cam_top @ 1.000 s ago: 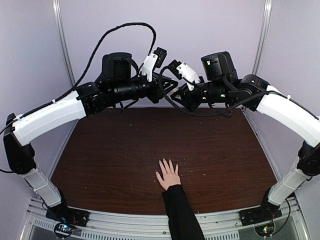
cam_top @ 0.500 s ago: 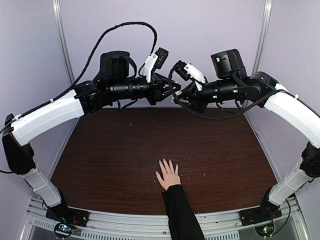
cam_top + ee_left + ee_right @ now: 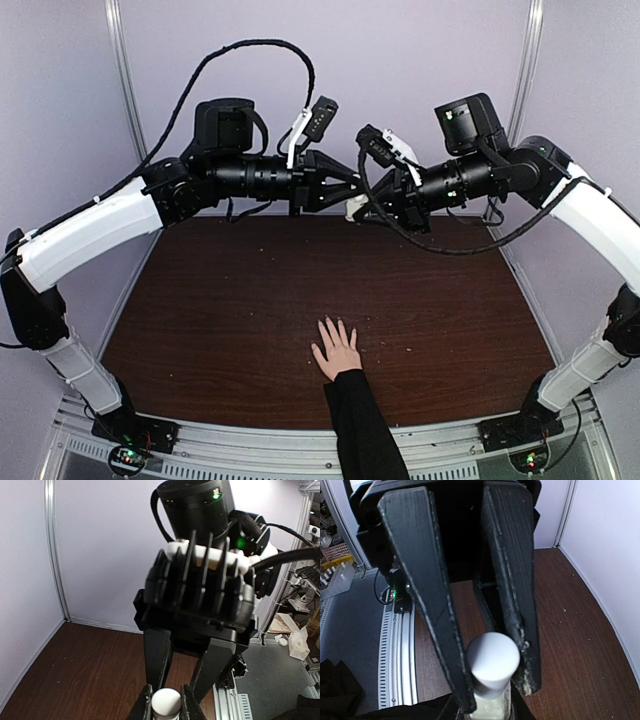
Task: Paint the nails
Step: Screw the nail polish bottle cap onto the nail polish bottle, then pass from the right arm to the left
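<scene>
1. A human hand (image 3: 338, 352) in a black sleeve (image 3: 360, 425) lies flat on the brown table (image 3: 220, 300) near its front edge. Its fingers are spread, and the nails (image 3: 331, 323) point away from the arm bases, too small to make out.
2. Well beyond it, high over the table's far side, the two arms meet tip to tip.
3. There the right gripper (image 3: 370, 205) clamps a small bottle (image 3: 490, 705), and the left gripper (image 3: 166, 706) pinches its white cap (image 3: 492, 661).

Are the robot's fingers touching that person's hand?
Apart. Top view: the left arm's fingers and right arm's fingers meet high at the back; the hand lies flat near the front edge.
</scene>
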Action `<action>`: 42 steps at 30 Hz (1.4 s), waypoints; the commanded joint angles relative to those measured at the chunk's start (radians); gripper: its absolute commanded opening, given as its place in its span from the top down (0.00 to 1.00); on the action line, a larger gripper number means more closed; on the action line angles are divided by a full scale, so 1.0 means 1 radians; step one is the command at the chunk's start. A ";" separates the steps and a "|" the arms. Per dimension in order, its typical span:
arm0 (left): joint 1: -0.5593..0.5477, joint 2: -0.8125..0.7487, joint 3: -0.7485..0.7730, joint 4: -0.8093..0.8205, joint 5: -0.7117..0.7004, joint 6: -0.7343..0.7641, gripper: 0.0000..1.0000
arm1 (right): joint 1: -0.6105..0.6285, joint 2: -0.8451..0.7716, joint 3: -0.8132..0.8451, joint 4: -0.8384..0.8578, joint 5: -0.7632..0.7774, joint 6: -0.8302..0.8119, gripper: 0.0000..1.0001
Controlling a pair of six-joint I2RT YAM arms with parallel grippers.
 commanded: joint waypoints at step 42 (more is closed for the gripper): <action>0.042 -0.023 0.068 -0.185 -0.015 0.041 0.63 | 0.021 0.039 -0.031 0.081 0.019 -0.032 1.00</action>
